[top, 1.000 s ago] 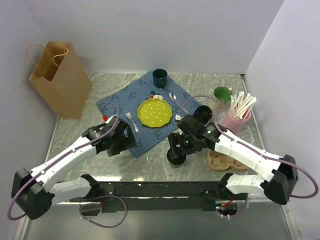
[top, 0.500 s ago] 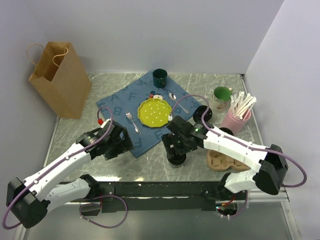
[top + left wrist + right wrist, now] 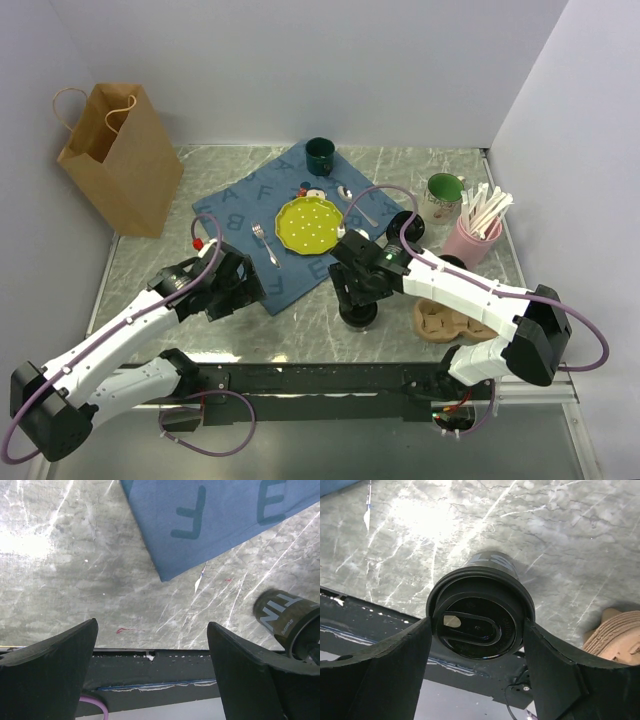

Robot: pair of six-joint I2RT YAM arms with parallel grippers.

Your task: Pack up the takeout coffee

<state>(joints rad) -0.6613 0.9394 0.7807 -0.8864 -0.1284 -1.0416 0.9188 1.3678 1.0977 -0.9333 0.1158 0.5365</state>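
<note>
A small black takeout coffee cup (image 3: 357, 316) with white lettering stands on the marble table near its front edge. It fills the right wrist view (image 3: 479, 625), seen lid-on. My right gripper (image 3: 358, 298) (image 3: 477, 627) is over it, and both fingers touch the lid's rim. The left wrist view shows the same cup (image 3: 287, 619) at far right. A second black cup (image 3: 406, 226) stands behind the right arm, partly hidden by the cable. My left gripper (image 3: 233, 290) (image 3: 151, 645) is open and empty over the table's front edge, left of the cup.
A brown pulp cup carrier (image 3: 443, 321) (image 3: 615, 635) lies right of the held cup. A blue lettered cloth (image 3: 250, 205) (image 3: 220, 515) holds a yellow plate (image 3: 309, 224), a fork and a dark green mug (image 3: 320, 153). A paper bag (image 3: 115, 160) stands back left. A pink holder of white sticks (image 3: 476, 232) stands right.
My right gripper has come down and closed round the black cup's lid. My left arm has barely moved, still near the cloth's corner.
</note>
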